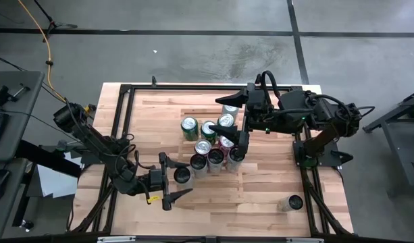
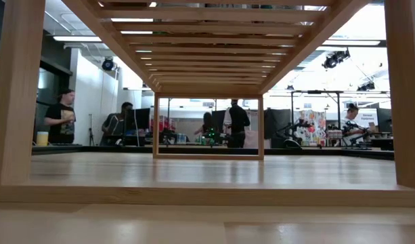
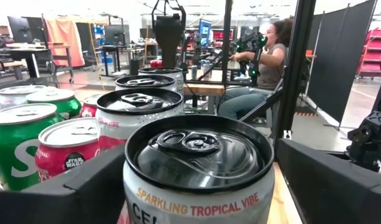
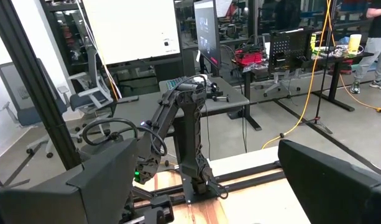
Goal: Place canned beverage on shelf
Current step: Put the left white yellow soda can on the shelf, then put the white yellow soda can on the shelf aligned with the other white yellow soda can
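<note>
1. Right between the left hand's point(image 1: 174, 187) wide-open fingers stands a can point(image 3: 199, 168), upright on the shelf point(image 1: 159, 108), not squeezed.
2. Other cans point(image 1: 208, 145) sit just past it.
3. The right hand point(image 1: 228, 100) hangs open and empty over the far cans.

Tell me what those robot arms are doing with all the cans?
The left pincer sits open around a black-topped can at the edge of the can group on the slatted shelf, seemingly letting it go. The right pincer hangs open over the far side of the group, holding nothing. One more can stands alone near the table's corner.
</note>
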Action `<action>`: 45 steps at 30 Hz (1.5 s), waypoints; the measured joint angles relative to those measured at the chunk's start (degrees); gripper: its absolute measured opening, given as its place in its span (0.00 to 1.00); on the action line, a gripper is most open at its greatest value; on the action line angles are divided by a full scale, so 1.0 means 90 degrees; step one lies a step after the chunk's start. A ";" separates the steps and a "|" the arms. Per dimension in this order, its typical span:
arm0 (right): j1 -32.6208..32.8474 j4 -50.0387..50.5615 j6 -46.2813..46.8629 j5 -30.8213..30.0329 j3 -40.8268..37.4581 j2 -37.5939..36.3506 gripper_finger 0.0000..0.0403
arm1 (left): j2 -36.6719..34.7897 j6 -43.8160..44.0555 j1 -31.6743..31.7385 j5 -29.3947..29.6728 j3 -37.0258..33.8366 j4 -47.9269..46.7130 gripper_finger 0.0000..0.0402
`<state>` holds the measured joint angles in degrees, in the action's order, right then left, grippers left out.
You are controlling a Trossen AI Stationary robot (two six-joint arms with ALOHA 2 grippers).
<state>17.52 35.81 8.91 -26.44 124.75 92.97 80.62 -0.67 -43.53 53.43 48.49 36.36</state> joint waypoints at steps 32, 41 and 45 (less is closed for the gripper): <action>0.0068 0.0158 -0.0165 0.0010 0.0000 -0.0170 0.93 | -0.2265 -0.1486 0.0131 -0.0031 0.0102 0.0093 1.00; 0.0331 0.1344 0.0170 0.0011 0.0000 -0.0485 0.93 | -0.2157 -0.0275 0.0131 -0.0044 0.0102 0.0029 1.00; 0.0442 0.1850 0.0230 0.0002 0.0000 -0.0555 0.93 | -0.2118 -0.0120 0.0144 -0.0030 0.0101 0.0055 1.00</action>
<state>21.50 52.46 10.98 -26.41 124.75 87.97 61.56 -1.75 -42.23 53.16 49.40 36.86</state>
